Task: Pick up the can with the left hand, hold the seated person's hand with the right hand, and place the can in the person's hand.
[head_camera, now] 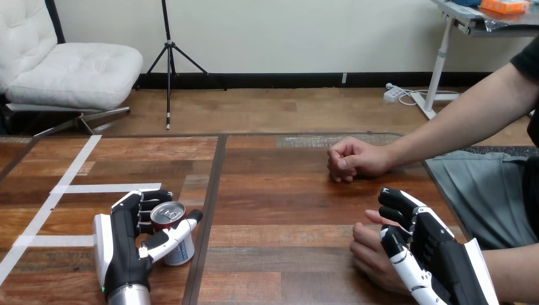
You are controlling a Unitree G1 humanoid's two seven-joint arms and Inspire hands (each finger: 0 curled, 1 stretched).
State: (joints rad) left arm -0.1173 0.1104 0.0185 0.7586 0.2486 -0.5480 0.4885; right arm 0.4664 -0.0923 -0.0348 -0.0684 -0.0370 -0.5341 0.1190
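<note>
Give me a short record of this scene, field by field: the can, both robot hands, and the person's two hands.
can: upright on the table, near left part
left robot hand: fingers and thumb curled round the can
right robot hand: lies over the person's near hand; whether it grips cannot be told
person's near hand: near right of the table, partly under the right robot hand
person's far hand: closed, resting on the table farther back
can in person's hand: not yet

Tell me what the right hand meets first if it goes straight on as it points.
Probably the person's clenched hand farther across the table: the right hand, lying over the person's nearer hand, points up-left at it. Depth is unclear, so it might pass above.
</note>
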